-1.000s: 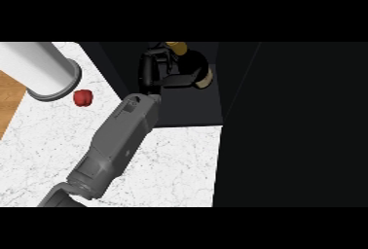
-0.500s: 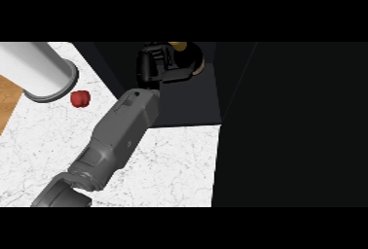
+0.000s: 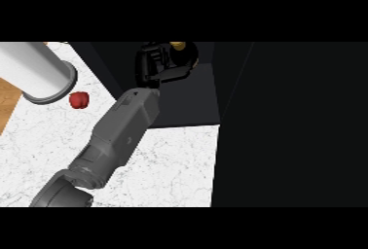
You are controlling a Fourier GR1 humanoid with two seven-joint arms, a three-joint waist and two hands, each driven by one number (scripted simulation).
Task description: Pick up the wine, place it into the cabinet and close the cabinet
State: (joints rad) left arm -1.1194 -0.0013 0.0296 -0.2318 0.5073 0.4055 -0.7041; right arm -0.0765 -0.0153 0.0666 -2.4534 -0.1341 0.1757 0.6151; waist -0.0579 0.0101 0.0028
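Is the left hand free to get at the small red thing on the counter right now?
Probably not yet: the left hand is inside the cabinet, fingers curled round the wine. The red thing lies unblocked beside its forearm.

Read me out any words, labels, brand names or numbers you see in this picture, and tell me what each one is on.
None: no text can be read anywhere in the head view.
The wine bottle, mostly hidden by the left hand inside the dark cabinet, shows no label.
The white cylinder, the small red object and the marble counter carry no markings.
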